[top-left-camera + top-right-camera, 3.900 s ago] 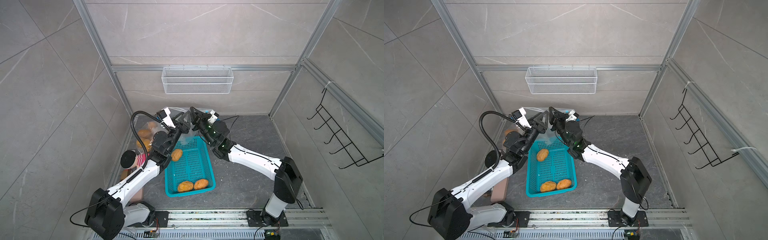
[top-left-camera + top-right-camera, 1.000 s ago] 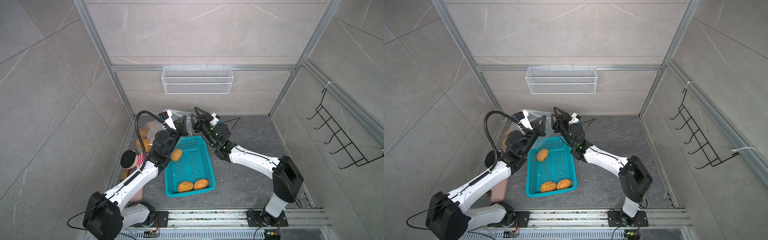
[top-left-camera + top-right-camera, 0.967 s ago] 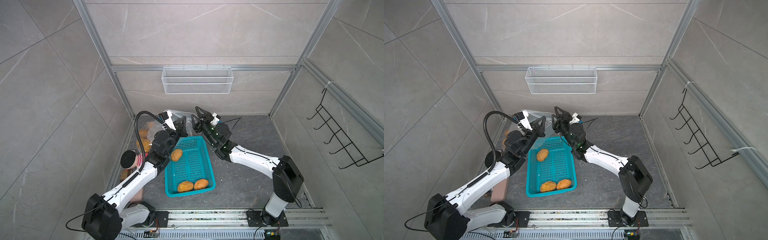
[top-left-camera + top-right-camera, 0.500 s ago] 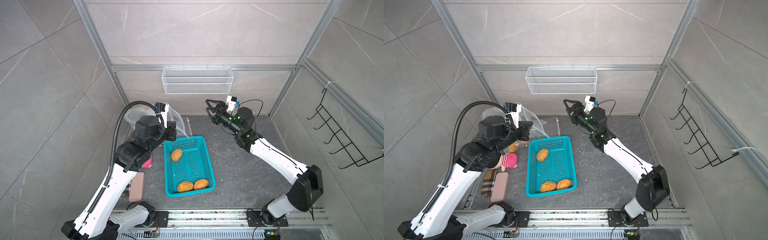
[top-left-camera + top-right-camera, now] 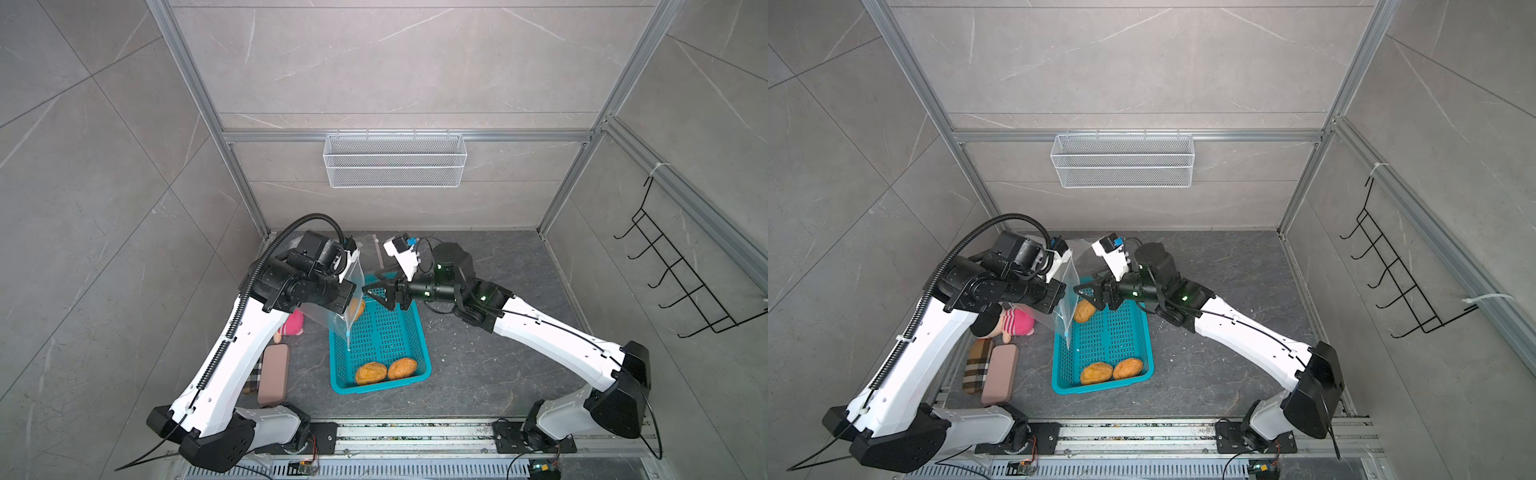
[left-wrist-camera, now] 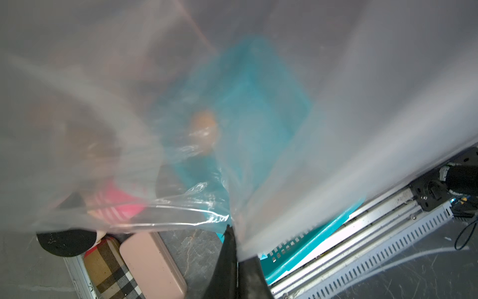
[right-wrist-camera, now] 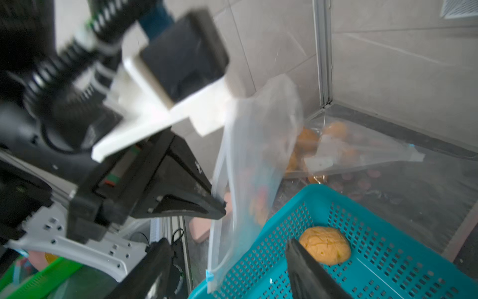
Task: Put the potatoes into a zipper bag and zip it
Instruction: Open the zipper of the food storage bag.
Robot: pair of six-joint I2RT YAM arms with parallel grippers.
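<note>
My left gripper (image 5: 352, 294) is shut on the edge of a clear zipper bag (image 5: 338, 320), which hangs over the far left corner of the teal basket (image 5: 420, 332). The bag's blue slider (image 7: 209, 275) is at its lowest corner. My right gripper (image 5: 374, 297) stands open just right of the bag, facing it, with nothing between its fingers. Three potatoes lie in the basket: two at the near end (image 5: 370, 372) (image 5: 402, 368) and one at the far end (image 5: 1084, 311). In the right wrist view a second clear bag (image 7: 362, 152) lies at the back with several potatoes inside.
A pink doll (image 5: 1017, 322), a pink case (image 5: 1000, 374) and a plaid case (image 5: 977, 365) lie left of the basket. A white wire basket (image 5: 395, 166) hangs on the back wall. A black hook rack (image 5: 685, 282) is on the right wall.
The left gripper has come down and out from the back left corner with a bag pinched in it. The right gripper has opened wider and now faces the hanging bag over the basket.
</note>
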